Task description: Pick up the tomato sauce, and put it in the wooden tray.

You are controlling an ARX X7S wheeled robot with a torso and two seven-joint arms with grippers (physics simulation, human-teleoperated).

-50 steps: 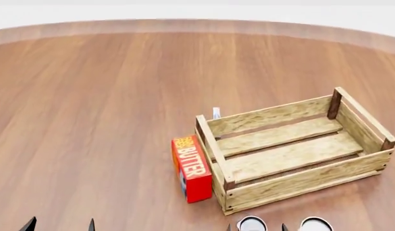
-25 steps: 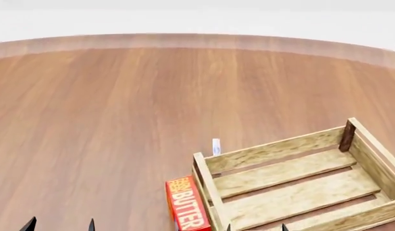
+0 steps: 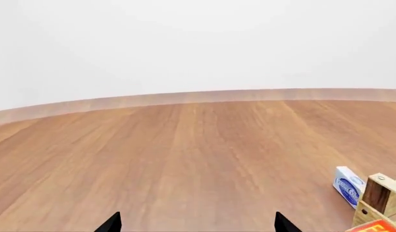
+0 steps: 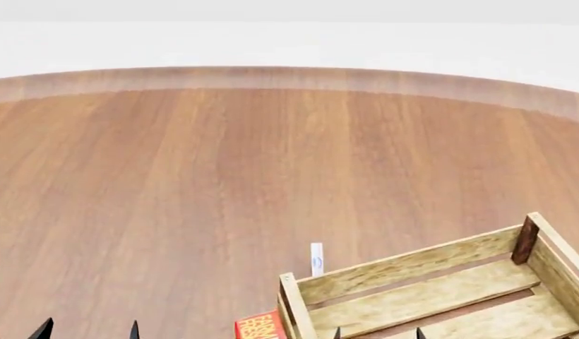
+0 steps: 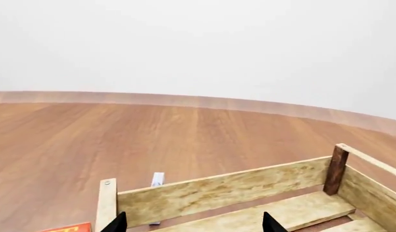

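Looking over your head view, you see the wooden tray (image 4: 440,296) at the lower right of the round wooden table (image 4: 224,176), but no tomato sauce can in any view. Your right gripper (image 5: 192,223) has its two dark tips spread apart, poised over the tray's inside. Your left gripper (image 3: 195,223) is likewise spread over bare table. A small blue-and-white box (image 3: 348,186) stands just beside the tray's corner post, and a red butter box (image 4: 261,327) touches the tray's end.

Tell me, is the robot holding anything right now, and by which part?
Nothing is held. Both pincers, left and right, show open tips with only table and tray visible between them.
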